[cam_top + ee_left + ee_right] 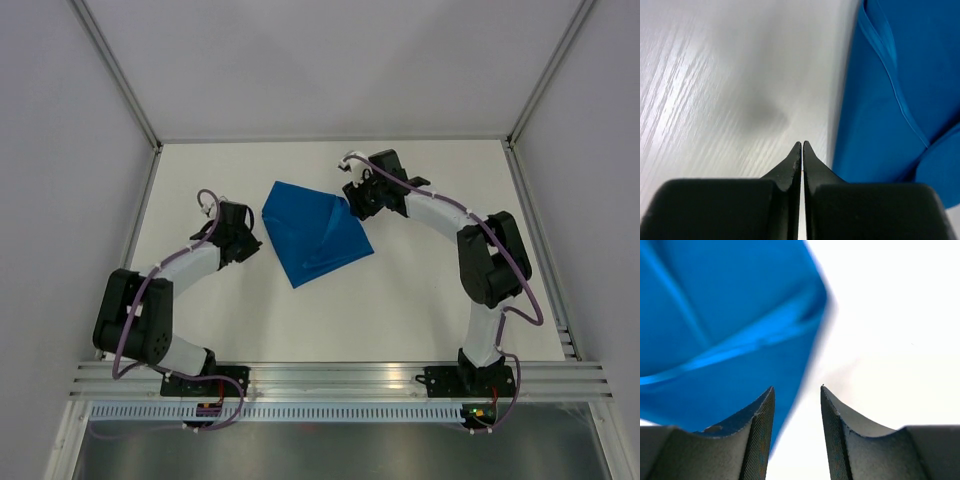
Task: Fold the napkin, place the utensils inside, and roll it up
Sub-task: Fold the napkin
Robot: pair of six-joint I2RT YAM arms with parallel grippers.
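**Clerk:** Position of the napkin?

**Inspector:** The napkin [315, 235] lies on the white bench [430, 300], near the middle and between the two arms. It is bright blue and folded over itself into an uneven, roughly diamond outline. One corner points toward the near edge, and a raised crease runs down its right half. It lies flat, and neither arm is lifting it.

**Clerk:** Left gripper?

**Inspector:** The left gripper [250, 240] sits just beside the napkin's left edge. In the left wrist view its fingers [792, 165] are pressed tip to tip with nothing between them. The cloth lies off to the right of the tips, with bare bench ahead of them. I cannot tell from these views whether the tips touch the bench surface.

**Clerk:** Right gripper?

**Inspector:** The right gripper [358, 200] is at the napkin's far right corner. In the right wrist view its fingers [760, 430] stand apart with a moderate gap. Mostly white bench shows through the gap, and no cloth is pinched. The napkin's edge runs down toward the left-hand finger in that view and passes behind it. The picture is too blurred to tell whether that finger touches the cloth.

**Clerk:** Condition of the cloth?

**Inspector:** Layered, with overlapping hems visible in both wrist views.
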